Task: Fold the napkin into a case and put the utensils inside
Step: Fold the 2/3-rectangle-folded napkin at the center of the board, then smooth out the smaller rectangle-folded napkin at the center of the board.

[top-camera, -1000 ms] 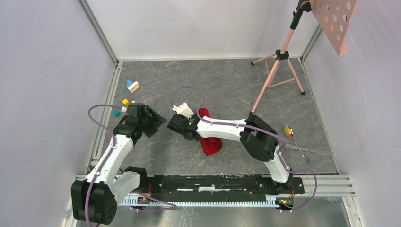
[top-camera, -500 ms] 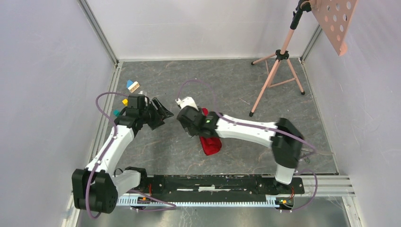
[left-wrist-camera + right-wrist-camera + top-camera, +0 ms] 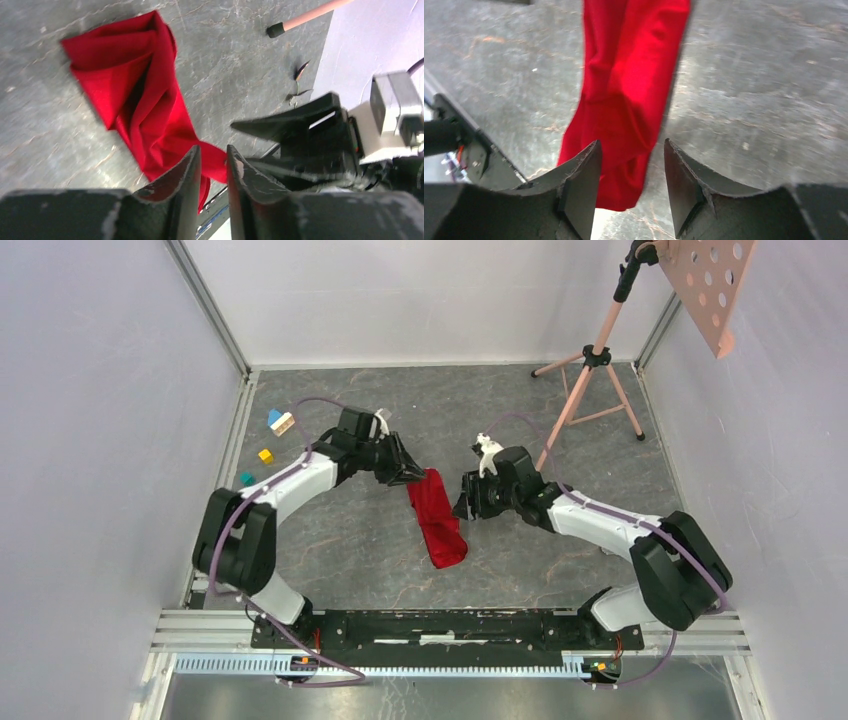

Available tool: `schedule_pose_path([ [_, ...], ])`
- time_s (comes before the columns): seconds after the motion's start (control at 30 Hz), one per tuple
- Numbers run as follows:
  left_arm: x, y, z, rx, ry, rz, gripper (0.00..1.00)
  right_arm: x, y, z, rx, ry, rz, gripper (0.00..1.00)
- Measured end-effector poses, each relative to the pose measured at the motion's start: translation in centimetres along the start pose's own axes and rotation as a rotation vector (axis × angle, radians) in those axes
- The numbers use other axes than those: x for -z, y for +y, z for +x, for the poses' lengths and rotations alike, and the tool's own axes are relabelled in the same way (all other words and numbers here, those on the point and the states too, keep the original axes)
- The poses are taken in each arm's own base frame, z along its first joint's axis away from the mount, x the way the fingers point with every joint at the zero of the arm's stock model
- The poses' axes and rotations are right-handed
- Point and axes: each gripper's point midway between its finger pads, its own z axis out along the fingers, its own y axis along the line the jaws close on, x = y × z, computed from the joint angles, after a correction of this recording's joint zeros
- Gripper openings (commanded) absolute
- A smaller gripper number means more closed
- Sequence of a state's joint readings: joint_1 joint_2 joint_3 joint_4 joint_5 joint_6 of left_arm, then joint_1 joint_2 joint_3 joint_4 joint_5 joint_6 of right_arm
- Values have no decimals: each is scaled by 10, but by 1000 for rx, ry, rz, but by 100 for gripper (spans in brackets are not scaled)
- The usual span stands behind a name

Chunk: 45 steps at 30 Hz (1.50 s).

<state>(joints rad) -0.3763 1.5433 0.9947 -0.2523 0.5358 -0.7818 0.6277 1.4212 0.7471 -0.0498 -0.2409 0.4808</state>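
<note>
Top external view: the napkin (image 3: 438,520) lies near the middle of the grey worktop (image 3: 340,560), bunched into a long, narrow red strip that runs from its far end toward the near edge, slanting slightly to the right. The left arm reaches across from its side. The left fingers (image 3: 407,475) hover above the far end of the cloth, while the right fingers (image 3: 466,502) sit just beside the strip on its right.

Left wrist view: the left fingers (image 3: 196,157) are clenched with only a thin gap between them, and nothing is held in that gap. The cloth spreads away over the worktop (image 3: 55,135) in loose, creased folds. The black right fingers (image 3: 295,127) are seen just past the cloth, spread apart.

Right wrist view: the right fingers (image 3: 594,155) are released and stand wide apart, grasping nothing. The napkin (image 3: 629,75) stretches away from them as a rumpled band, with its nearer end below the gap between them.

A few small coloured toy blocks (image 3: 280,421) lie on the far left of the worktop, well apart from the cloth. A pink tripod stand (image 3: 592,358) rises at the far right corner.
</note>
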Motion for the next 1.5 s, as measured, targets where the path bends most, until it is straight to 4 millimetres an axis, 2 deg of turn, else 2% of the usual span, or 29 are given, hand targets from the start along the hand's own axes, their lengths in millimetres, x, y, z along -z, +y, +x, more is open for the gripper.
schedule_pose_path([
  [0.07,-16,-5,-2,1,25,8,26,-2,9,5,4,12,-68,52],
  [0.2,-46,-6,-8,18,71,10,23,-4,32,1,27,-6,-207,46],
  [0.27,-56,-6,-8,25,91,9,22,-5,36,3,32,-6,-244,43],
  [0.53,-75,-4,-9,40,108,-11,18,-12,44,23,38,32,-308,40],
  [0.63,-80,8,-12,50,87,-63,16,-14,48,42,43,58,-325,40],
  [0.8,-88,33,-15,68,75,-169,14,-21,43,94,28,160,-308,39],
  [0.9,-87,43,-14,54,76,-221,15,-23,42,94,29,150,-299,40],
  [1.0,-82,45,-17,30,74,-248,18,-24,41,89,41,145,-278,42],
  [1.07,-76,39,-18,14,73,-246,22,-24,41,82,58,138,-266,45],
  [1.13,-68,31,-20,-3,64,-236,31,-22,44,71,82,118,-256,49],
  [1.27,-43,7,-29,-50,10,-207,44,-20,50,50,141,69,-234,67],
  [1.37,-27,-3,-35,-80,-39,-203,47,-22,54,44,199,63,-188,78],
  [1.43,-22,0,-37,-87,-59,-214,47,-23,58,42,259,65,-138,78],
  [1.5,-22,8,-35,-78,-57,-232,45,-25,64,39,321,59,-91,73],
])
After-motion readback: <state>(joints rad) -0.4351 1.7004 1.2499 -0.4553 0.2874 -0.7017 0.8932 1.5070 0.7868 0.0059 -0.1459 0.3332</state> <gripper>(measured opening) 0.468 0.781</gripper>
